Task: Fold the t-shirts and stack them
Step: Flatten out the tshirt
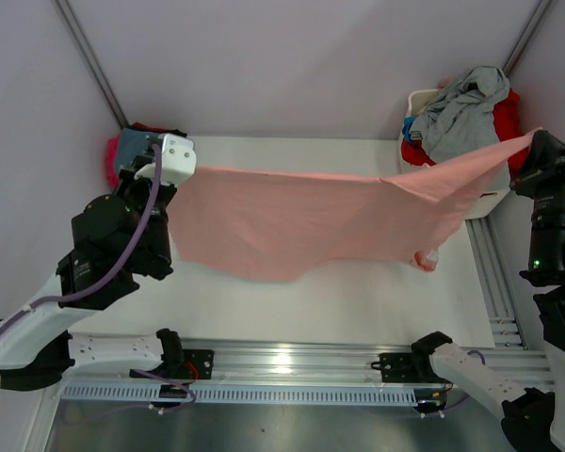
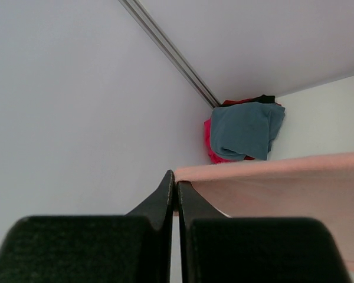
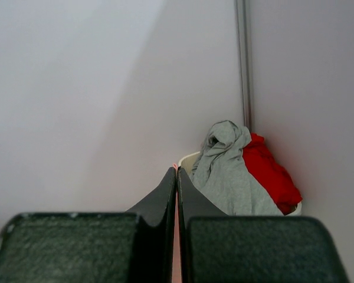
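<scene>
White table (image 1: 358, 301) below: pink shirt (image 1: 301, 221) stretched between left tool (image 2: 173, 183) and right tool (image 3: 176, 174), both clamped on its corners.

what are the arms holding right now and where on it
The salmon-pink t-shirt, stretched between both: left end effector pinches one end of its top edge, right end effector the other.

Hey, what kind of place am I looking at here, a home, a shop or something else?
Most likely a robot test bench in a lab, not a home: a white table edged with an aluminium rail, plain white enclosure walls, and a laundry basket heaped with clothes beside a stretched pink t-shirt.
</scene>
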You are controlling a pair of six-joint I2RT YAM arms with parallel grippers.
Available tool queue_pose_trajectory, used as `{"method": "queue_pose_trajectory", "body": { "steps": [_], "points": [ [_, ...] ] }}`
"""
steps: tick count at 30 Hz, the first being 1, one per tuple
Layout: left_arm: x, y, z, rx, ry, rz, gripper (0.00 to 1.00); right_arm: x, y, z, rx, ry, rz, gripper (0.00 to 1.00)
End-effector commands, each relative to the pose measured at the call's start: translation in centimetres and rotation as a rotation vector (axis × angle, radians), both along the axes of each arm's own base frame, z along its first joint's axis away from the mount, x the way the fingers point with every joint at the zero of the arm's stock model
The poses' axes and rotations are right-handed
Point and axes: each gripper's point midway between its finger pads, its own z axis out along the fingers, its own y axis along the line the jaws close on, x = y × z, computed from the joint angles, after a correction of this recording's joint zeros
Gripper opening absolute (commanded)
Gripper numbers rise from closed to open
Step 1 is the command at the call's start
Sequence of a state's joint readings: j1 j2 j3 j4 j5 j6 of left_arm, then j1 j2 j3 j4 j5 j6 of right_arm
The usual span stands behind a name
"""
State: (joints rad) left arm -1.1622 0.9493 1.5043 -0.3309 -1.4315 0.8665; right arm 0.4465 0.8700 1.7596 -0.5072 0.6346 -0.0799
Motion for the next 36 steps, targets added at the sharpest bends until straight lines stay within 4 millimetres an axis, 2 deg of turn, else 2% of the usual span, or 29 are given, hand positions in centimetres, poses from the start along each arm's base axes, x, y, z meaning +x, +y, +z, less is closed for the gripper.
{"method": "queue_pose_trajectory", "body": {
  "steps": [1, 7, 11, 15, 22, 26, 30, 36],
  "points": [
    [-1.1, 2.0, 1.6, -0.059, -0.015, 0.023, 0.00, -1.9, -1.7, 2.5, 0.032, -0.089, -0.052, 0.00],
    [-1.4, 2.4, 1.1, -0.035, 0.003, 0.036, 0.00, -2.8, -2.1, 3.2, 0.043, -0.142, -0.052, 0.00],
    [-1.6, 2.6, 0.7, -0.023, 0.014, 0.049, 0.00, -3.4, -1.4, 3.7, 0.026, -0.197, -0.001, 0.00],
    [-1.8, 3.0, 0.6, -0.028, 0.014, 0.048, 0.00, -4.0, -1.9, 4.1, 0.040, -0.218, -0.012, 0.00],
    [-2.1, 3.7, 0.7, -0.085, -0.005, 0.038, 0.00, -6.4, -2.6, 5.8, 0.028, -0.318, -0.005, 0.00],
    [-2.4, 4.6, 1.4, -0.176, -0.041, 0.011, 0.00, -7.9, -2.7, 7.0, 0.021, -0.396, 0.016, 0.00],
    [-3.1, 6.5, 3.0, -0.332, -0.118, -0.047, 0.00, -9.6, -3.1, 8.7, 0.013, -0.485, 0.016, 0.00],
    [-3.5, 7.8, 5.6, -0.401, -0.207, -0.124, 0.00, -12.4, -3.2, 10.7, 0.001, -0.594, 0.057, 0.00]
  ]
}}
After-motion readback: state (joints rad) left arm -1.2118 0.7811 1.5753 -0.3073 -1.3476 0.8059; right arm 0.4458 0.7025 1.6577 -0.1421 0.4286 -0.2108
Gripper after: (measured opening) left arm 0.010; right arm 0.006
